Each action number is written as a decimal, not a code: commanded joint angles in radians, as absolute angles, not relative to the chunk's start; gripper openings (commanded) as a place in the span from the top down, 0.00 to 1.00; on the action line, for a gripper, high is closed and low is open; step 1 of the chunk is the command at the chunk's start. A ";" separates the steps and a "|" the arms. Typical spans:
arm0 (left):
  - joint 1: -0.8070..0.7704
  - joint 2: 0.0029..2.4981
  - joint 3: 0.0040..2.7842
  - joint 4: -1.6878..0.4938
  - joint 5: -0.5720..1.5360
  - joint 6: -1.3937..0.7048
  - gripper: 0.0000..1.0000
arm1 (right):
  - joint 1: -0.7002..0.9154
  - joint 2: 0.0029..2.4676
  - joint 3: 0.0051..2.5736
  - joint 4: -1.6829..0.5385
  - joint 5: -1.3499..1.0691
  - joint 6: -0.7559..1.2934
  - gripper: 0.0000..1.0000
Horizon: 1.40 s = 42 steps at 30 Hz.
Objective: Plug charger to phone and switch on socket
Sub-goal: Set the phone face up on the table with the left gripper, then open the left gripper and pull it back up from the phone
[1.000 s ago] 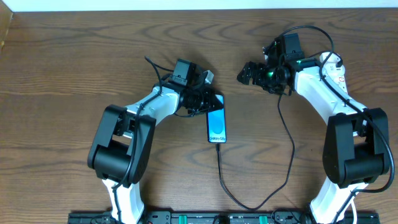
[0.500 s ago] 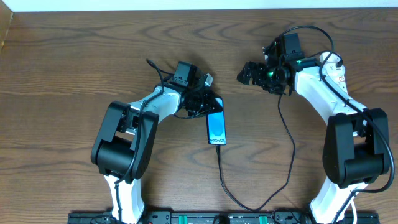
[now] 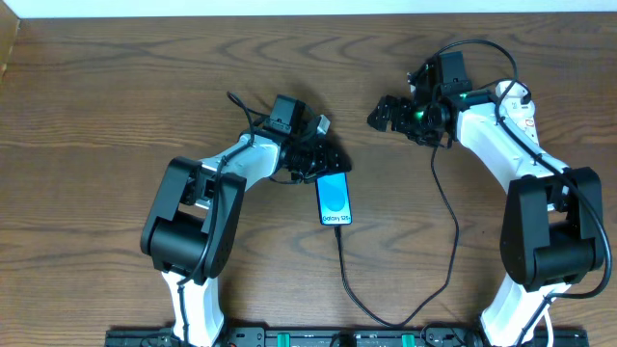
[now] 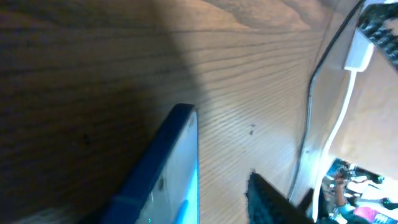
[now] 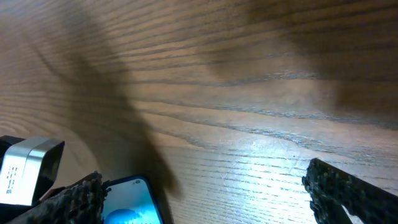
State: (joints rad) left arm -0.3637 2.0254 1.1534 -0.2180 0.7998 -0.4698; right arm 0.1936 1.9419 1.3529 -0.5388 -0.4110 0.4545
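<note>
Your left arm [image 3: 193, 207] is folded at the elbow and reaches toward the middle; the left gripper [image 3: 328, 162] has its jaws parted. Your right arm [image 3: 501, 135] bends the same way, and the right gripper [image 3: 383, 113] keeps its fingers [image 5: 81, 194] far apart, holding nothing.

phone [image 3: 334, 199]: flat, screen lit blue | charger [image 3: 343, 270]: tip at its near end

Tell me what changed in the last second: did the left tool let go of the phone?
Yes. The left tool opened and released the phone, which shifted slightly toward the robot's base. The cable stayed at the phone's near end; the right tool stayed open and still.
</note>
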 commanded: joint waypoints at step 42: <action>-0.363 2.033 1.164 -0.362 0.365 -0.457 0.20 | 0.189 1.922 1.357 -0.542 -0.410 0.440 0.01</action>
State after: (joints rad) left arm -0.3706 1.9720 1.2041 -0.3340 0.4896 -0.4706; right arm 0.1936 1.9415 1.3529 -0.5388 -0.4110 0.4545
